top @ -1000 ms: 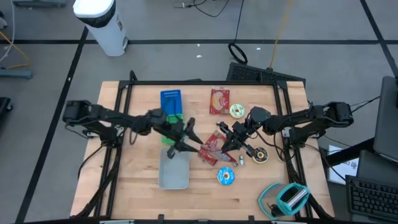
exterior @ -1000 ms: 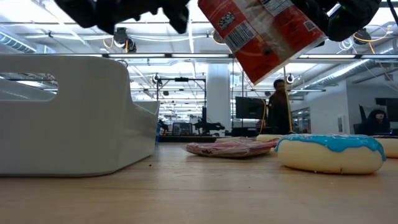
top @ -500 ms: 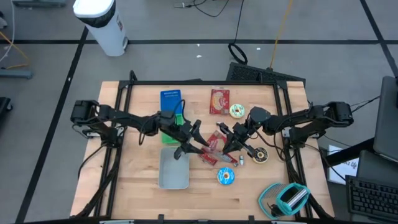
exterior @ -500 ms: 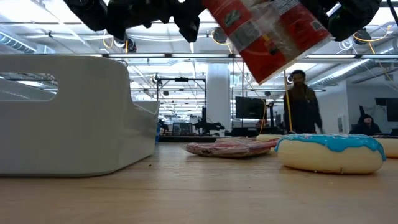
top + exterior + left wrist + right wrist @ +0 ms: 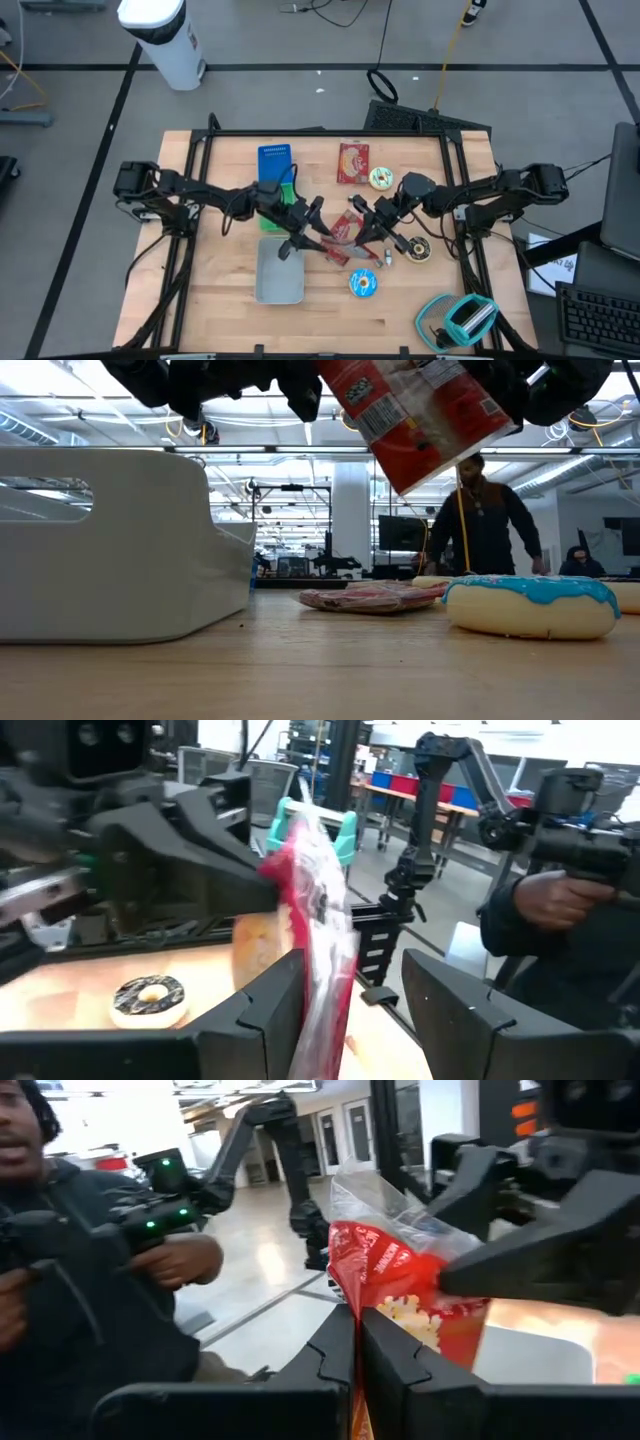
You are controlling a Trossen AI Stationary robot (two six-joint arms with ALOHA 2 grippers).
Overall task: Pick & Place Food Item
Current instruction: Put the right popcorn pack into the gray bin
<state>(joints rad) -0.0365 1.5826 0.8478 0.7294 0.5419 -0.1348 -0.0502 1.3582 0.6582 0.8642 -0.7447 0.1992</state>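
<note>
The red snack bag (image 5: pixel 342 232) hangs in the air above the middle of the wooden table (image 5: pixel 220 310), tilted, between the 2 grippers; the right gripper (image 5: pixel 366 232) has its fingers pressed together on one edge of the bag, and in the right wrist view the bag (image 5: pixel 400 1280) rises straight out of those closed fingers; the left gripper (image 5: pixel 312 238) reaches in from the other side with its jaws apart, and in the left wrist view the bag (image 5: pixel 318 935) stands in the gap between its 2 fingers (image 5: pixel 262 1010), though contact cannot be told. In the low view the bag (image 5: pixel 420 415) sits well clear of the tabletop. Just beside it on the table lies a grey bin (image 5: pixel 279 270), below the left gripper; a blue-iced donut (image 5: pixel 363 284) lies near the bag, a chocolate donut (image 5: pixel 417 252) under the right arm, and a second red packet (image 5: pixel 353 162) with a pale donut (image 5: pixel 381 178) farther back; a blue box (image 5: pixel 274 167) lies behind the bin. A person (image 5: pixel 485 525) stands in the room beyond the table.
</note>
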